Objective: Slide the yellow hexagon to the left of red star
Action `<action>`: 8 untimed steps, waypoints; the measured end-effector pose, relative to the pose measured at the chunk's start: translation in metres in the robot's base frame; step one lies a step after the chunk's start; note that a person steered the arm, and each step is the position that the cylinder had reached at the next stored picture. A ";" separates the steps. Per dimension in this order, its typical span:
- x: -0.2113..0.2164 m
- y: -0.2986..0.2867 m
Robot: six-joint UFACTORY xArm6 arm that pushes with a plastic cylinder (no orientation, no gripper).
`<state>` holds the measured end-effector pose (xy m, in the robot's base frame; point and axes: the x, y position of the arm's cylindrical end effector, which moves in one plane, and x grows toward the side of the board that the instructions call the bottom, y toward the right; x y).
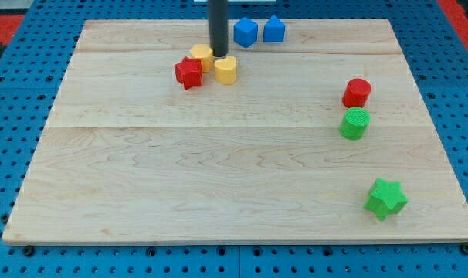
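Observation:
The yellow hexagon (202, 55) sits near the view's top, just above and to the right of the red star (188, 73), touching it. A yellow heart (225, 69) lies right of the star. My tip (218, 52) rests between the hexagon and the heart, at the hexagon's right edge.
A blue cube (245, 32) and a blue pentagon-like block (274, 29) sit at the view's top, right of the rod. A red cylinder (357, 93) and green cylinder (354, 123) stand at the right. A green star (386, 198) lies at the lower right of the wooden board (218, 177).

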<state>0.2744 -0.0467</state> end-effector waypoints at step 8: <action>-0.015 -0.111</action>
<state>0.2592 -0.1582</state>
